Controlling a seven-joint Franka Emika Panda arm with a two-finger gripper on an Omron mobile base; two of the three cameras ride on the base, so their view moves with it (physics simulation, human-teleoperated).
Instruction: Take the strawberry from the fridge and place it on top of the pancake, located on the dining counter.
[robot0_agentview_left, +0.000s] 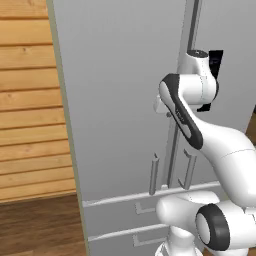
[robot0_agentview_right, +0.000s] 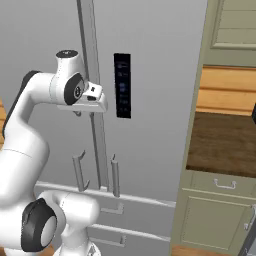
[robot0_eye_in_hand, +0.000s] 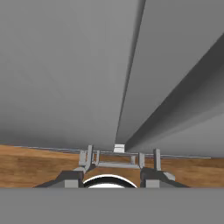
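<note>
Stage: while the fridge (robot0_agentview_right: 150, 75) is shut on both doors, the work in hand looks like getting a door open, so the task is barely begun.
Arm: reaches forward and up from the base, wrist level with the upper half of the doors, probably before coming down to a vertical bar handle (robot0_agentview_right: 89, 60).
Gripper (robot0_agentview_right: 97, 106): sits right at the centre seam, well above the bar handles, with the dark control panel (robot0_agentview_right: 122, 85) to its right; it is not in contact with either bar.
Jaws: wide open in the hand view, with nothing seen between them; they do not clamp the handle.
Hand view: looks steeply down the door faces along the seam to the wooden floor (robot0_eye_in_hand: 39, 168), which fits a hand turned to align with an upright bar.
Strawberry: presumably inside the closed fridge, hidden behind the doors.
Lower drawers (robot0_agentview_left: 120, 210): closed, their handles untouched.
Next move: needs a firm hold on the bar and a pull along the door's arc; a loose grip could slip off.
</note>
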